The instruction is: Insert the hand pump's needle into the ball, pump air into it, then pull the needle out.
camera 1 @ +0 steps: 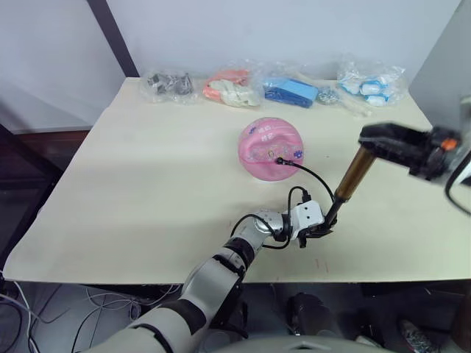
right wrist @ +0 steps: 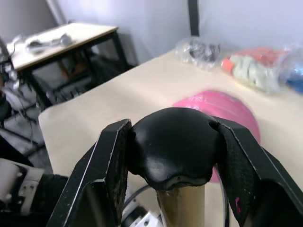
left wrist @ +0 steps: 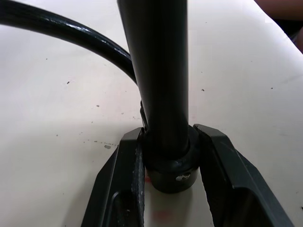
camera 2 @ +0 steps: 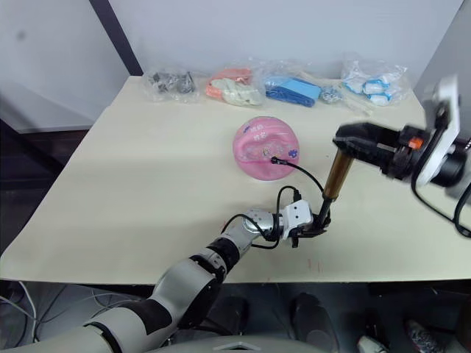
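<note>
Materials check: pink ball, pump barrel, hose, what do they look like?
Pink printed ball: looks like soft rubber or vinyl, slight sheen, top dented. Slim gold pump barrel: seemingly metal with a brassy satin finish, though coated plastic is possible. Thin black hose: flexible rubber or plastic, judging by how it curves in a loose arc.

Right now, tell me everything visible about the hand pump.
The hand pump is a slim gold-brass cylinder with black ends, standing tilted on the table in front of the pink ball. The left claw is shut on its black base, the right claw on its black top handle. Its thin black hose curves from the base up to the ball, where its end meets the surface.
</note>
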`<state>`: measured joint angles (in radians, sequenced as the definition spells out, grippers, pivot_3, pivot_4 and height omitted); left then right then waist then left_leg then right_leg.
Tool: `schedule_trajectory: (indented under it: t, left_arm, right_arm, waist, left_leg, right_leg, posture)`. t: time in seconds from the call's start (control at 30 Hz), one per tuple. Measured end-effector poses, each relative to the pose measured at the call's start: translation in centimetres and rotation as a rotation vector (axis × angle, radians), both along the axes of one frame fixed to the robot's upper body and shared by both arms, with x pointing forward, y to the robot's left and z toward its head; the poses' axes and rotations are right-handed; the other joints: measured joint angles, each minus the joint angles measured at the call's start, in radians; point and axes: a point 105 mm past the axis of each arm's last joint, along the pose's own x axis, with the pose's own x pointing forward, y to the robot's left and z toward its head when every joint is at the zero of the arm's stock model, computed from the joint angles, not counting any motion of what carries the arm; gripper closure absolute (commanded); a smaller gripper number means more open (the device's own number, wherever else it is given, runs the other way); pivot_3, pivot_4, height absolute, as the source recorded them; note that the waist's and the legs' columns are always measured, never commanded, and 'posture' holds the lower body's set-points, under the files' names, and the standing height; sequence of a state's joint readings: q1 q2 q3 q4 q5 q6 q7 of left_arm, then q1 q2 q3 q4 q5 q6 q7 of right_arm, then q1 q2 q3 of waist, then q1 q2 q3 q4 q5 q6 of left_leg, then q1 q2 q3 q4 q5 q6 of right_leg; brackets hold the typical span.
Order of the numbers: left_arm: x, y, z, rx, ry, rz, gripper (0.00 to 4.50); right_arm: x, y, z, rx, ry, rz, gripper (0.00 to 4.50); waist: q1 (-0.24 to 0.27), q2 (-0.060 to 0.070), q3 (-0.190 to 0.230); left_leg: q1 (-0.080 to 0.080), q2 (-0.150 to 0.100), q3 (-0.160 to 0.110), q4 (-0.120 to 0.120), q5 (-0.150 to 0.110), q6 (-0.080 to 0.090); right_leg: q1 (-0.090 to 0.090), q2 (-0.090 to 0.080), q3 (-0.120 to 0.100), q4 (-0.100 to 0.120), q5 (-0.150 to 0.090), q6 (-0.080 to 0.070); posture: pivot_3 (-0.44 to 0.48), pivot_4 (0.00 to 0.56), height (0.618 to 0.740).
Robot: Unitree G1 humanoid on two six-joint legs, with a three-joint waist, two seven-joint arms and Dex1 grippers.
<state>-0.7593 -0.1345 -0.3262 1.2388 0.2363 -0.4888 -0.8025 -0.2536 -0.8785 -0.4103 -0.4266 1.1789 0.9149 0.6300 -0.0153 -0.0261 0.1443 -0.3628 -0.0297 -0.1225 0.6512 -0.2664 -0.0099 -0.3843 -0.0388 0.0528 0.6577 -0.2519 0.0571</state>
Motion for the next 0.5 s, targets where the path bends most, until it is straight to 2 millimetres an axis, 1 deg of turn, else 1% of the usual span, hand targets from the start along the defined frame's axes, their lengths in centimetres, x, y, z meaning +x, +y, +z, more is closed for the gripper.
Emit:
schedule_trajectory:
  t: [0.07,0.1,0.13,0.17,0.37,0.47,0.5]
  left_arm:
    - [0.0,0.0,0.0,0.001,0.001,0.002,3.40]
    - [0.0,0.1,-0.1,0.001,0.003,0.002,3.40]
    - [0.0,0.1,-0.1,0.001,0.003,0.002,3.40]
    - [-0.1,0.0,-0.1,0.001,0.003,0.002,3.40]
    - [-0.1,0.1,-0.2,0.001,0.006,0.004,3.40]
    - [-0.1,0.1,-0.2,0.000,0.008,0.006,3.40]
    - [-0.1,0.2,-0.2,-0.002,0.010,0.008,3.40]
  right_arm:
    - [-0.1,0.2,-0.6,-0.010,-0.006,0.001,2.40]
    - [-0.1,0.6,-1.7,-0.014,0.003,0.004,2.40]
    - [0.0,0.7,-2.0,-0.012,0.004,0.003,2.40]
    - [0.1,1.1,-3.0,-0.004,0.015,0.003,2.40]
    - [0.5,2.4,-6.7,-0.036,0.048,0.000,2.40]
    - [0.8,2.8,-8.2,-0.032,0.073,-0.010,2.45]
    - [0.8,2.9,-8.3,-0.025,0.070,-0.009,2.45]
  waist:
    - [-0.001,0.001,-0.001]
    - [-0.001,0.000,-0.001]
    - [-0.001,0.000,-0.001]
    - [0.000,0.000,-0.001]
    - [-0.001,-0.001,-0.003]
    - [0.000,-0.002,-0.003]
    - [-0.001,-0.002,-0.003]
  left_leg:
    - [0.002,0.000,-0.001,0.000,0.000,0.000]
    - [0.002,0.000,-0.002,0.000,0.000,0.000]
    - [0.002,0.000,-0.002,0.000,0.000,0.000]
    - [0.001,0.000,-0.002,0.000,0.000,0.000]
    - [0.002,0.000,-0.002,0.000,0.000,0.000]
    - [0.002,0.000,-0.002,0.000,0.000,0.000]
    - [0.003,0.000,-0.002,-0.001,0.000,0.000]
  right_leg:
    - [0.001,0.000,-0.001,0.000,-0.001,0.002]
    - [0.002,0.001,-0.001,-0.001,-0.002,0.003]
    - [0.002,0.001,-0.001,-0.001,-0.002,0.003]
    - [0.002,0.001,-0.002,-0.001,-0.002,0.003]
    - [0.002,0.001,-0.002,-0.001,-0.002,0.004]
    - [0.003,0.001,-0.002,-0.002,-0.002,0.004]
    - [0.003,0.001,-0.002,-0.001,-0.002,0.004]
  posture:
    - [0.000,0.150,0.740]
    - [0.000,0.150,0.740]
    - [0.000,0.150,0.740]
    - [0.000,0.150,0.740]
    - [0.000,0.150,0.740]
    - [0.000,0.150,0.740]
    - [0.000,0.150,0.740]
